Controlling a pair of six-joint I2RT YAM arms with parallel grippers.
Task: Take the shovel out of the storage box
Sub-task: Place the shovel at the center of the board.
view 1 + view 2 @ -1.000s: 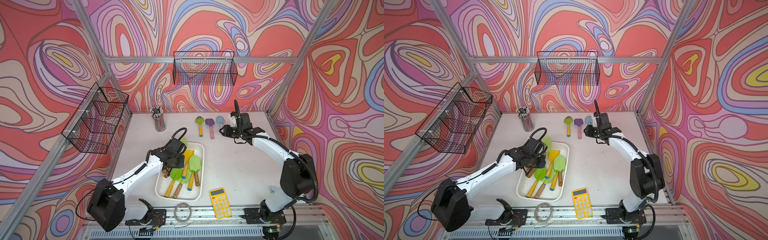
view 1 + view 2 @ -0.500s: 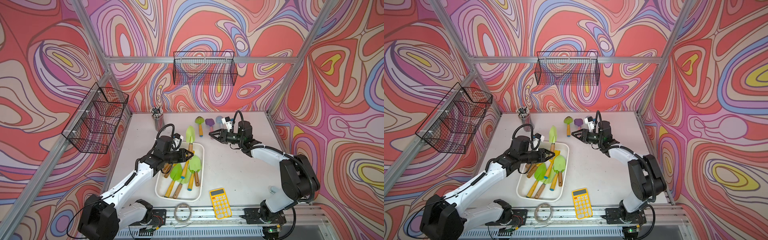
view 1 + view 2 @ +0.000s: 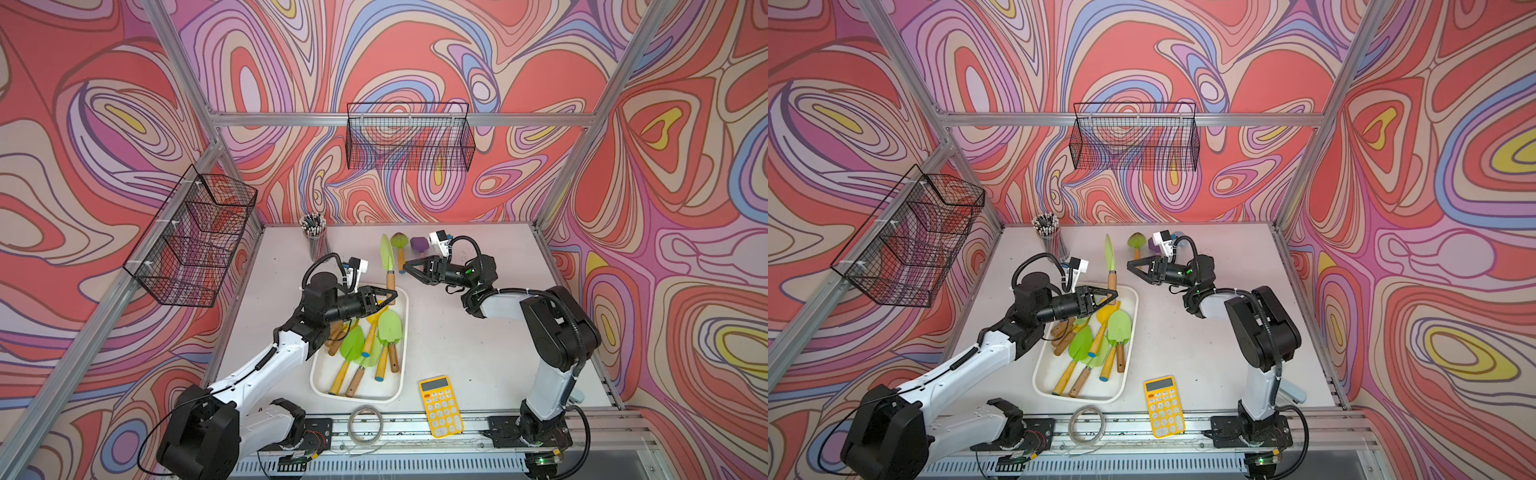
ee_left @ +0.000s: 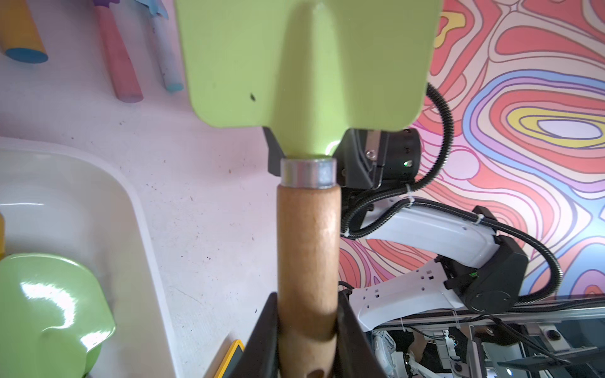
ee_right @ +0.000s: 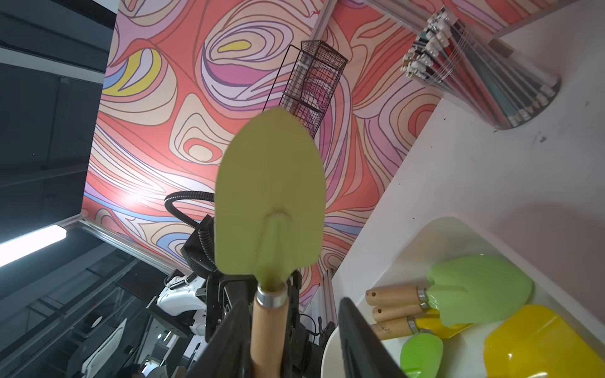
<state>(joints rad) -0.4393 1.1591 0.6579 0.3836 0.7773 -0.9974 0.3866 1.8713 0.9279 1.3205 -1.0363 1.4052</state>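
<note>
**A:** In both top views, who has the shovel?

**B:** The left gripper [image 3: 390,294] is clamped low on the wooden handle of the lime-green shovel [image 3: 387,255]. The shovel hangs clear of the storage box [image 3: 356,397], above its far end. I judge it roughly upright, blade up. The other shovels [image 3: 352,347] lie in the box beneath.

**A:** And the right gripper?

**B:** The right gripper [image 3: 1129,263] lies about level and points at the shovel [image 3: 1108,253] from the robot's right. Its jaws are parted and empty, and the tips are just beside the handle, not around it.

**A:** What does the left wrist view show?

**B:** The dark fingers [image 4: 265,333] press both sides of the handle, so the grip looks firm. A stretch of bare wood runs from the fingers up to the metal collar. The storage box rim [image 4: 131,203] sits off to one side and touches nothing. The right arm [image 4: 425,232] is beyond the shovel.

**A:** And the right wrist view?

**B:** The shovel [image 5: 271,196] is dead ahead, with its long axis square to the way the gripper points. The handle lines up with the gap between the fingers [image 5: 353,330], which is wider than the wood. From here I cannot tell whether the handle is inside the jaws or just past the tips.

**A:** What does the next move turn on?

**B:** The left arm has the shovel and the right is the nearer free one. If this is a handover, the right gripper goes straight ahead onto the bare wood above the left's grip.
</note>
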